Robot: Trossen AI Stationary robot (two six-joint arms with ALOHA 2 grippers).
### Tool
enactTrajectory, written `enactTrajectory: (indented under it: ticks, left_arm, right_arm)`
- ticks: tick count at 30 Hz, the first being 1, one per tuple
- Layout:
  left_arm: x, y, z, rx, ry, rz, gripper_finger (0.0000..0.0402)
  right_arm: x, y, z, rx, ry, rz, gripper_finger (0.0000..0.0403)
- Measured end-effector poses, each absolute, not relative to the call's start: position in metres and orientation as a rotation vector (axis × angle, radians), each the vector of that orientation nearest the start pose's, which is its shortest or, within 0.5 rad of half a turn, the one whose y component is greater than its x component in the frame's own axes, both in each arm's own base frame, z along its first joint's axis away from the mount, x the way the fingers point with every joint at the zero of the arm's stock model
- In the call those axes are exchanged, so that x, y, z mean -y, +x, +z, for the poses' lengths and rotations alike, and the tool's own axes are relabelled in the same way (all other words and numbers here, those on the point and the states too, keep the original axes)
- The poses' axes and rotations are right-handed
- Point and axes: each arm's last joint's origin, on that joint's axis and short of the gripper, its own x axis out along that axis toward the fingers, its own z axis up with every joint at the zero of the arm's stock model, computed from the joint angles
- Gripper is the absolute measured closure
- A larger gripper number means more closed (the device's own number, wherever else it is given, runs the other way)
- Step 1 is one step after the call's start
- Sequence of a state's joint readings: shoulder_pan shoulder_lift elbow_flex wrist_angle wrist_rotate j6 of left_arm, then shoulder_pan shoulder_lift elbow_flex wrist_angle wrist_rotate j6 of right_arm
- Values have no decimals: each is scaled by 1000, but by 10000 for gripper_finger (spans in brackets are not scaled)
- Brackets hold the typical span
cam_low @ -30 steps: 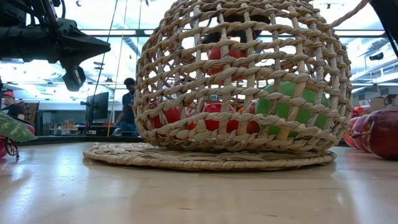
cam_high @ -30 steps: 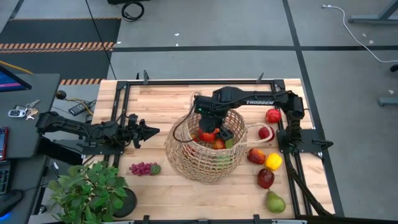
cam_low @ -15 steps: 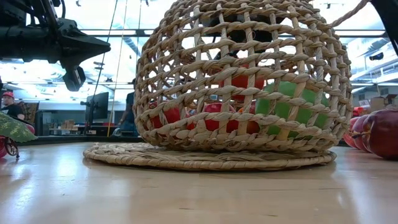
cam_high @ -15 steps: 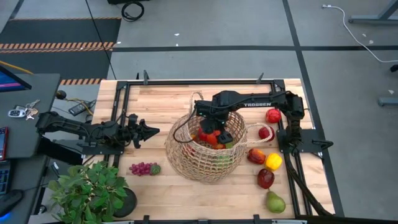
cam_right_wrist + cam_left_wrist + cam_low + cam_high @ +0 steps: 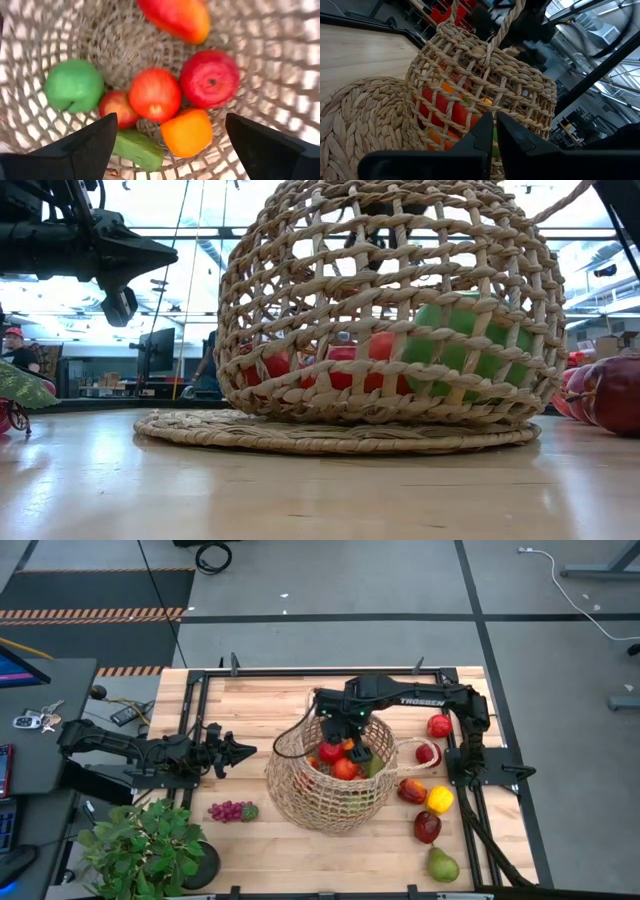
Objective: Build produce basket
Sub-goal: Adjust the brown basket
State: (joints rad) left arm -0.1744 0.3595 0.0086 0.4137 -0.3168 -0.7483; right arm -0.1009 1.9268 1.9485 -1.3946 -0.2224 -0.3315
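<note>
The tan open-weave basket stands mid-table on a flat woven disc. It holds produce: a green apple, red apples, an orange piece, a green vegetable and a red-orange fruit. My right gripper hangs in the basket's mouth, pointing down, open wide, with nothing between its fingers. My left gripper waits shut and level to the left of the basket; it also shows in the left wrist view and the low view.
Loose produce lies along the table's right side: red apples, a yellow pepper, a dark red fruit and a pear. Purple grapes lie left of the basket. A potted plant fills the near left corner.
My right gripper has let go of a red fruit inside the basket, then risen a little within the mouth and rolled. The fruit has dropped from high in the basket down among the other produce at the bottom.
</note>
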Motion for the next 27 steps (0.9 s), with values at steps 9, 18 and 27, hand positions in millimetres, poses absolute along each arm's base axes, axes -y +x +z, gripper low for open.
enactTrajectory:
  ticks: [9, 18, 27]
  left_arm:
    - [12, 118, 174, 111, -762, 113, 370]
    - [12, 118, 175, 111, -762, 113, 368]
    - [12, 118, 174, 111, -762, 113, 373]
  right_arm:
    - [31, 372, 378, -1168, -151, 124, 29]
    - [53, 377, 420, -941, -414, -149, 30]
    - [85, 412, 404, -748, -666, -298, 30]
